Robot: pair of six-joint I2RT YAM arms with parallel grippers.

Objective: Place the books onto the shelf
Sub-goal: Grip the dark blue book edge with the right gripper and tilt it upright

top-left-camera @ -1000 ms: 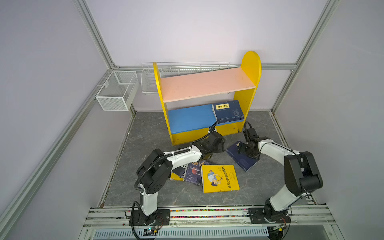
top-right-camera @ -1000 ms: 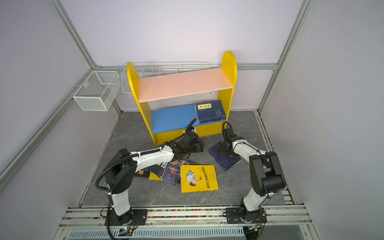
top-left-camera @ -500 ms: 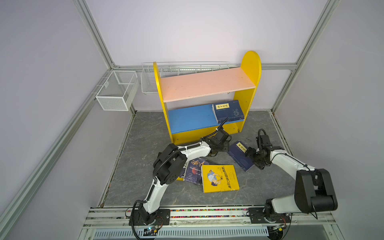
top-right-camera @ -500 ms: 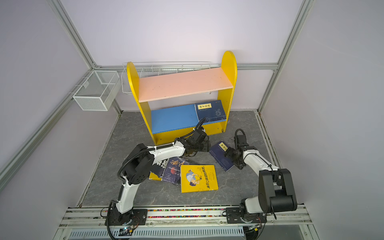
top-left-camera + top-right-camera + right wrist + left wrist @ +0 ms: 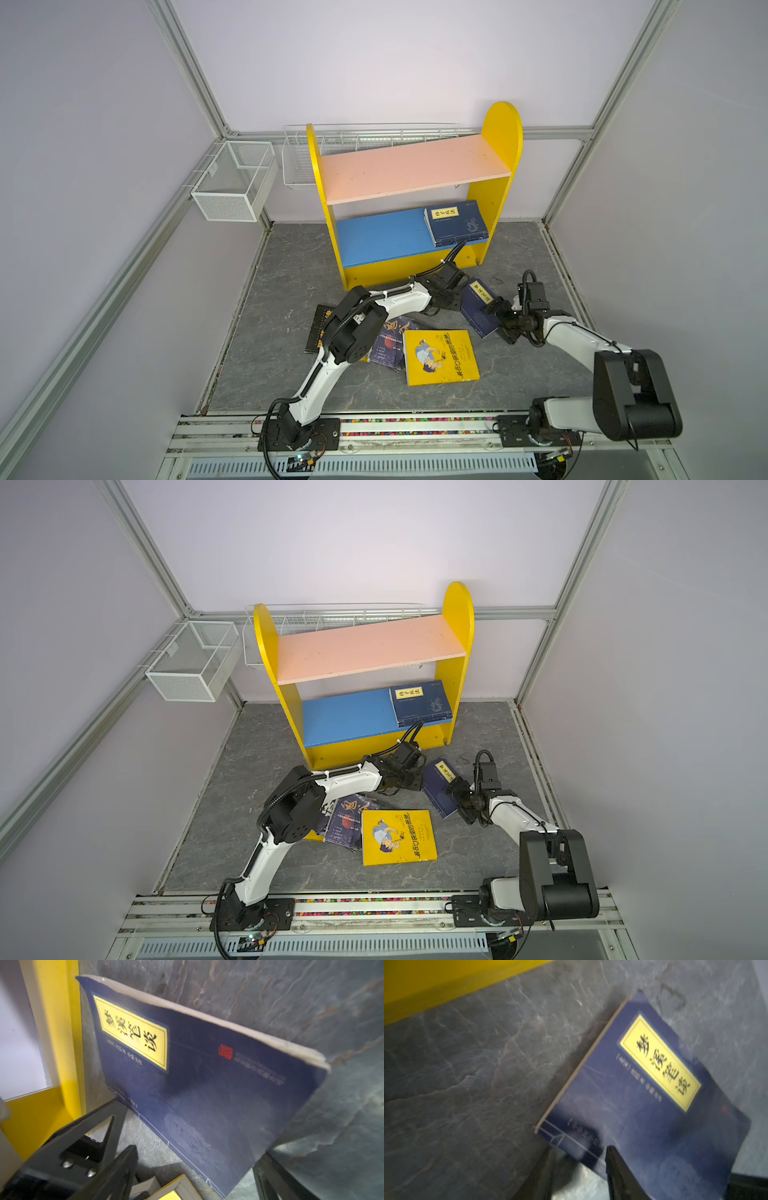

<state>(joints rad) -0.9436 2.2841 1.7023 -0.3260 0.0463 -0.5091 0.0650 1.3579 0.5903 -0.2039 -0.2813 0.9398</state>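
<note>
A: Entry, nearest first. Yellow cartoon book (image 5: 440, 357): flat on floor (image 5: 291, 291). Dark-cover books (image 5: 388, 340): overlapped beside it, partly hidden by L arm (image 5: 399, 299). One shelved already.

B: Item in hand?

A: Navy book (image 5: 478, 309), on floor just before the shelf (image 5: 503, 137). It looks tilted, with one edge off the floor. L gripper (image 5: 579, 1148): fingers set astride the spine-side corner, one over the cover, one outside. It is partly closed, but whether a pinch is made can't be told. R gripper (image 5: 496, 318): jaws spread wide at the opp. edge, nothing clamped.

B: Handling?

A: Judged: pinch to be finished well past the corner, else the thin cover may bend or slip. R finger, seemingly under the edge, to be kept as prop until lift is secure. Book then to be laid flat on blue board (image 5: 382, 237), beside shelved navy book (image 5: 457, 224).

B: Vs. 1 s ago?

A: L arm is stretched further, L gripper brought to the book. R gripper, then over the cover, is drawn back to the near edge, and the label (image 5: 660, 1061) is now uncovered. Floor books and shelved book: unmoved.
</note>
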